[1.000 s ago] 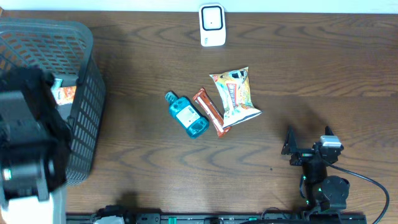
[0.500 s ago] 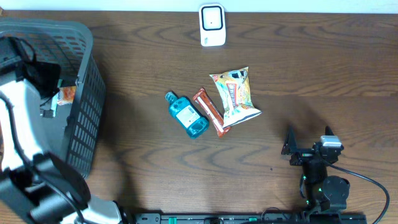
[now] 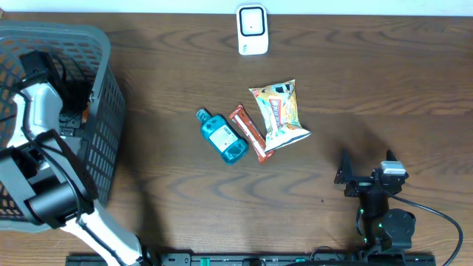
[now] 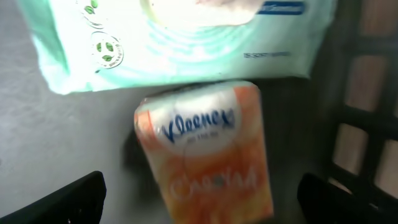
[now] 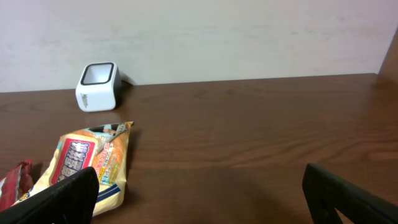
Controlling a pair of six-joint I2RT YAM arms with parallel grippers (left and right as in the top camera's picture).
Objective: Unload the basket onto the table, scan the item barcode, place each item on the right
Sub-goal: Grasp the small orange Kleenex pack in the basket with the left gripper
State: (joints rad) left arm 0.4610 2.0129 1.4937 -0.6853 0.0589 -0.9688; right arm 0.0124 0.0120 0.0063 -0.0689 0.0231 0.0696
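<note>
Since L gripper [image 4: 202, 208] hangs wide open directly over the orange Kleenex pack [image 4: 205, 143] in the basket [image 3: 103, 111] at left, its fingers flank the pack's short width; R gripper [image 3: 366, 176], open too, sits well apart.
</note>
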